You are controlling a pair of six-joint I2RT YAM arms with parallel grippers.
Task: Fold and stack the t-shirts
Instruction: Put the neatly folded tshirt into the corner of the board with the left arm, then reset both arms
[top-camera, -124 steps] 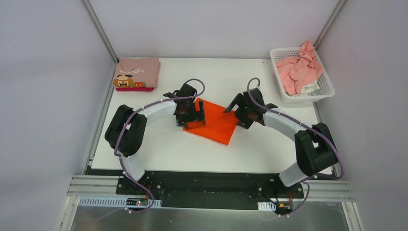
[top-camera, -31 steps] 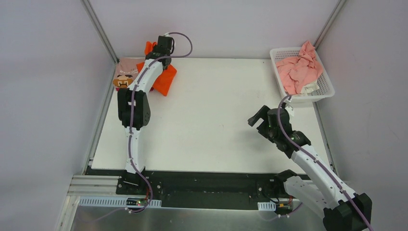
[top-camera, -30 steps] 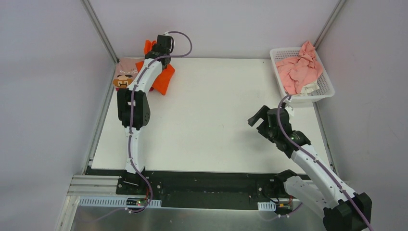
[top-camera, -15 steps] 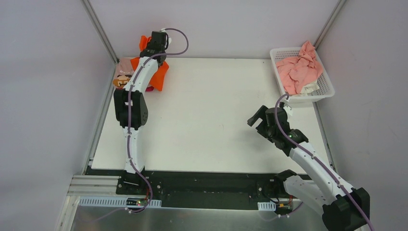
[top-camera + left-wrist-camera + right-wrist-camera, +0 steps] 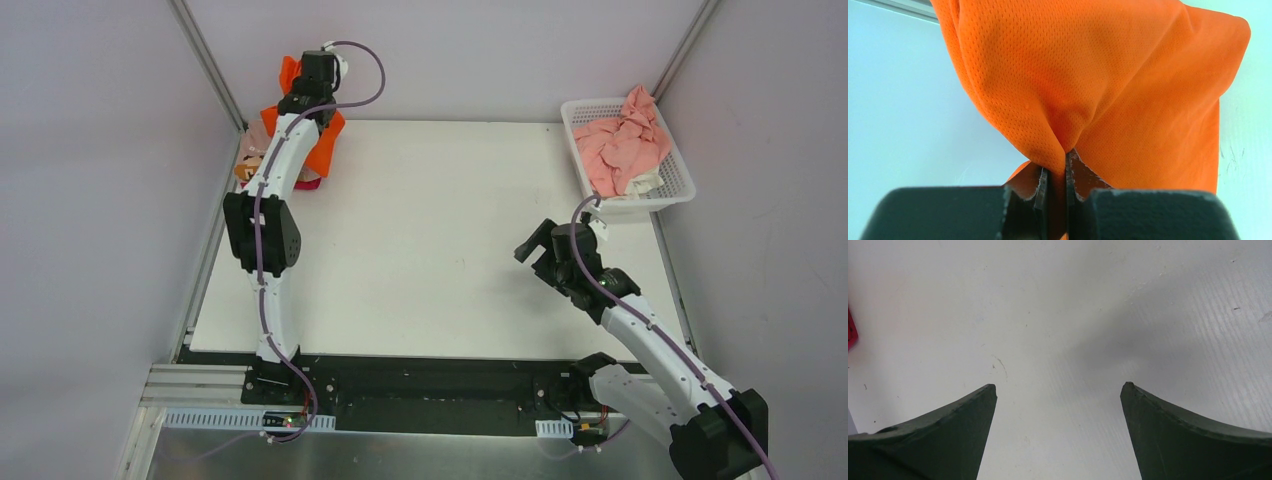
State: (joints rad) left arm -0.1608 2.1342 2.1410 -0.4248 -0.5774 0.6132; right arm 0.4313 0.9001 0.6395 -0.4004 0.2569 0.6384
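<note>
Top ext: since half a sec ago L arm has swung further toward far-L corner, carrying the orange t-shirt (image 5: 324,148) with it; R arm has hardly shifted. White table (image 5: 430,250), grey-white walls on three sides, metal posts at both far corners. Left gripper (image 5: 303,98) is up off the table at far-L corner, over the folded pile. Orange shirt hangs from it as a bunched bundle, long axis roughly far-to-near, lower end draping over the pile. Pile mostly hidden by arm and cloth: only an edge of the dusty-pink shirt (image 5: 249,152) and a magenta sliver (image 5: 308,184) show. White basket (image 5: 682,186) sits at far-R corner with crumpled light pink shirts (image 5: 620,145) heaped in it, one peak over the rim. Right gripper (image 5: 535,250) hovers over R half of the table, nothing in it.

L wrist: left gripper (image 5: 1054,176) pinched tight on a fold of the orange t-shirt (image 5: 1088,75); mesh cloth fans out away from the jaws and fills most of view. Pile beneath not visible. Pale ground behind, can't tell table from wall.

R wrist: right gripper (image 5: 1058,386) spread wide, fingers well apart over bare table (image 5: 1048,315). Small red patch cut off at L edge, can't ID.
</note>
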